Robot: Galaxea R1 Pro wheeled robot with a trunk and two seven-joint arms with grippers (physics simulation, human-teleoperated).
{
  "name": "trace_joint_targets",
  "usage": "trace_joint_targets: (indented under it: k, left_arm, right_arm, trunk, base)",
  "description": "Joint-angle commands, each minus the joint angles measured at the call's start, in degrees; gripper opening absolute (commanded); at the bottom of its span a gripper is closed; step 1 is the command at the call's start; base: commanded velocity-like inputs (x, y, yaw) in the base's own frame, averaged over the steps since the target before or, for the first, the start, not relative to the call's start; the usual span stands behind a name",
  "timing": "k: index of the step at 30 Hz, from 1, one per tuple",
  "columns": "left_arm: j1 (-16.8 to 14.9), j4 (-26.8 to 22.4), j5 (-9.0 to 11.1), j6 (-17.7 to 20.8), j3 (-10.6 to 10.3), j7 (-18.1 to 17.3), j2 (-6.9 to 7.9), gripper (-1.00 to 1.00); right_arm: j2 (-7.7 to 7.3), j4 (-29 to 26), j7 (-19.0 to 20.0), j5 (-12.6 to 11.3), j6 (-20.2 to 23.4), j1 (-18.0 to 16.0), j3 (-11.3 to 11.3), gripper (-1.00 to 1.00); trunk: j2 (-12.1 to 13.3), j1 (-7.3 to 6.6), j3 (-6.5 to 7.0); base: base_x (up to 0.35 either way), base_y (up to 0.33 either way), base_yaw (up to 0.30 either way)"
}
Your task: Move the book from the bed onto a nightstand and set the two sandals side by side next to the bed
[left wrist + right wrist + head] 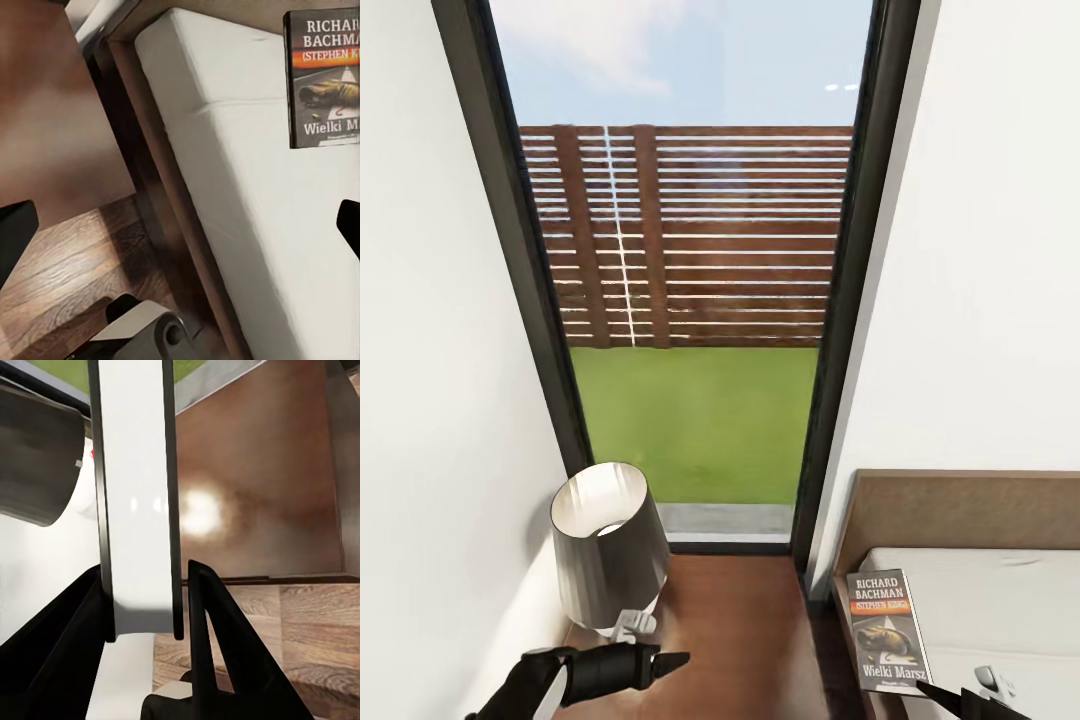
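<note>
Beside window [690, 300], glossy nightstand [740, 640], lamp [610, 545]

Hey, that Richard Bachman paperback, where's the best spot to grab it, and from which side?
Grip the book across its thin thickness at the bottom edge, one cover against each of the fingers, coming from below. It stands upright as a slim flat slab, and the right gripper appears to straddle it just that way.
</note>
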Motion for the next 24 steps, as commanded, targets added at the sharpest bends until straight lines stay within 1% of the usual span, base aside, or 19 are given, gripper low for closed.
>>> trace_joint_targets:
  k: [1, 9, 11, 12, 13, 15, 17, 18, 19, 20, 21, 23, 24]
  left_arm:
    - [-0.04, -0.16, 0.61, 0.68, -0.13, -0.01, 0.05, 1.0]
    - [-0.04, -0.3, 0.56, 0.69, -0.2, 0.09, -0.31, 1.0]
    - [-0.04, -0.3, 0.55, 0.69, -0.21, 0.07, -0.3, 1.0]
    - [-0.04, -0.31, 0.55, 0.69, -0.21, 0.07, -0.3, 1.0]
    - [-0.04, -0.31, 0.55, 0.7, -0.21, 0.07, -0.3, 1.0]
    - [-0.04, -0.31, 0.55, 0.74, -0.21, 0.06, -0.33, 1.0]
    - [-0.04, -0.31, 0.55, 0.76, -0.21, 0.06, -0.36, 1.0]
    - [-0.04, -0.31, 0.55, 0.76, -0.21, 0.06, -0.36, 1.0]
    - [-0.04, -0.31, 0.55, 0.77, -0.21, 0.06, -0.34, 1.0]
    - [-0.04, -0.31, 0.55, 0.77, -0.21, 0.06, -0.32, 1.0]
    - [-0.04, -0.31, 0.55, 0.77, -0.21, 0.06, -0.31, 1.0]
    - [-0.04, -0.31, 0.55, 0.77, -0.21, 0.06, -0.3, 1.0]
    - [-0.04, -0.31, 0.55, 0.77, -0.21, 0.06, -0.29, 1.0]
  right_arm:
    - [0.01, 0.18, 0.35, -0.61, 0.36, -0.12, 0.4, -1.0]
    - [0.01, 0.18, 1.49, -0.45, 0.45, -0.11, 0.42, -1.0]
    - [0.1, 0.18, 3.55, -0.38, 0.51, -0.12, 0.59, -1.0]
    - [0.44, 0.18, 4.6, -0.37, 0.6, -0.13, 0.65, -1.0]
    - [1.43, 0.18, 6.0, -0.33, 0.87, -0.11, 0.72, -1.0]
    - [2.25, 0.18, 6.86, -0.19, 1.08, -0.12, 0.79, -1.0]
    - [3.46, 0.18, 7.4, 0.32, 1.32, -0.12, 0.91, -1.0]
    - [4.34, 0.16, 7.53, 0.65, 1.43, -0.12, 0.95, -1.0]
    - [4.8, 0.16, 7.58, 0.82, 1.48, -0.12, 0.96, -1.0]
    - [6.61, 0.13, 7.64, 1.35, 1.6, -0.13, 1.04, -1.0]
    - [7.58, 0.13, 7.64, 1.48, 1.63, -0.13, 1.04, -1.0]
    - [10.02, 0.11, 7.53, 1.6, 1.84, -0.13, 1.01, -1.0]
    - [10.64, 0.1, 7.51, 1.61, 2.04, -0.13, 0.99, -1.0]
  trunk:
    - [-0.14, 0.04, -0.13]
    - [-0.14, 0.04, -0.13]
    - [-0.14, 0.04, -0.13]
    - [-0.14, 0.04, -0.13]
    - [-0.14, 0.04, -0.13]
    - [-0.14, 0.04, -0.13]
    - [-0.14, 0.04, -0.13]
    - [-0.14, 0.04, -0.13]
    - [-0.14, 0.04, -0.13]
    - [-0.14, 0.04, -0.13]
    - [-0.14, 0.04, -0.13]
    - [-0.14, 0.04, -0.13]
    - [-0.14, 0.04, -0.13]
  base:
    - [0.0, 0.0, 0.0]
    - [0.0, 0.0, 0.0]
    - [0.0, 0.0, 0.0]
    - [0.0, 0.0, 0.0]
    - [0.0, 0.0, 0.0]
    - [0.0, 0.0, 0.0]
    - [0.0, 0.0, 0.0]
    - [0.0, 0.0, 0.0]
    - [0.0, 0.0, 0.0]
    - [0.0, 0.0, 0.0]
    - [0.0, 0.0, 0.0]
    - [0.0, 0.0, 0.0]
    - [0.0, 0.0, 0.0]
